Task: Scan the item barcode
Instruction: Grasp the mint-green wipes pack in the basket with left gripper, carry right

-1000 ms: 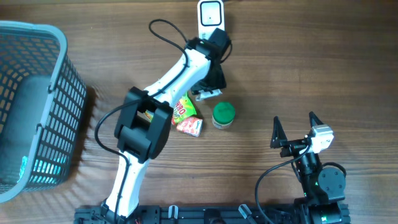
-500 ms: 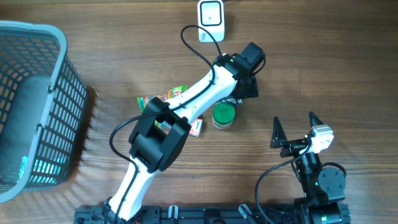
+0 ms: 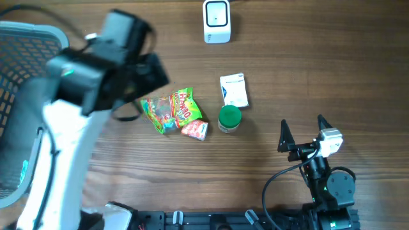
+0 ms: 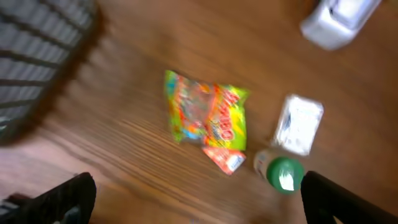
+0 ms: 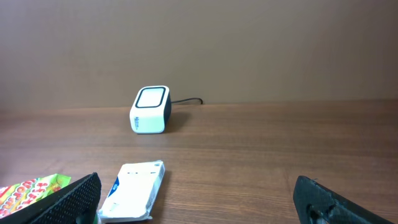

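The multicoloured plastic sweet bag [image 4: 208, 118] is found mid-frame, below the wide-open, empty left gripper [image 4: 196, 193], judged the nearer arm.

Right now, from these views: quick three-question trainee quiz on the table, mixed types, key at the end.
1. True or false: the flat white packet lies between the white box-shaped scanner and the green-lidded round jar.
2. Which lies nearest the colourful plastic candy bag? A) jar B) small red-and-white sachet C) scanner
3. In what state are the left gripper and right gripper?
Key: 1 true; 2 B; 3 both open, holding nothing.
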Action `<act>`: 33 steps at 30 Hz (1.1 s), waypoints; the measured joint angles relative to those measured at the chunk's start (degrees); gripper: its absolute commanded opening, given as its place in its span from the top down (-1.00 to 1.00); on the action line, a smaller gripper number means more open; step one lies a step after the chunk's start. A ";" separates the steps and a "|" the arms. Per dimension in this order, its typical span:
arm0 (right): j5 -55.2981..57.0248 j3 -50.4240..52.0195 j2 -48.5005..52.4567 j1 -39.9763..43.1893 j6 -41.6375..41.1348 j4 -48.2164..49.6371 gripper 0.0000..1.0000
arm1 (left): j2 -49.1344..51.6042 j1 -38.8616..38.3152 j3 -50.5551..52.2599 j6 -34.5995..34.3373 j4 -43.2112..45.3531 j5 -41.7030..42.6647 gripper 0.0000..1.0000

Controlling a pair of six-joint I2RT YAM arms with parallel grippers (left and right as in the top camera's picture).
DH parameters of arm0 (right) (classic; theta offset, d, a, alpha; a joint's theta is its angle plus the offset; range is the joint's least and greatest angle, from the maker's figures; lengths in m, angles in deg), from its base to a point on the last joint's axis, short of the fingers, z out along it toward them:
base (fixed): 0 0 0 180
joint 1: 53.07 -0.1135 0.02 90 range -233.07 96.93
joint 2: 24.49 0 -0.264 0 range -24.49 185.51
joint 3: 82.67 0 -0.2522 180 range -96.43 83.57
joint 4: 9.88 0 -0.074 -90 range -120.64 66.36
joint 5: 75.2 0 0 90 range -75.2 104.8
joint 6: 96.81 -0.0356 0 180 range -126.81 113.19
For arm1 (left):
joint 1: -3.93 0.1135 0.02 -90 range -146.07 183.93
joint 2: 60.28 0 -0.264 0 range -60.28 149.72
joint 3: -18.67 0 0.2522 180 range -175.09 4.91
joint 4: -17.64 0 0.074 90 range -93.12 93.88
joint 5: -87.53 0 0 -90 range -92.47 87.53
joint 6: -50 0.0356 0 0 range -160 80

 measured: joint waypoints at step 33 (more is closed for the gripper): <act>0.00 0.00 0.00 0.00 0.00 -0.02 -1.00 | 21.90 69.44 26.93 -12.94 10.45 -11.67 -1.00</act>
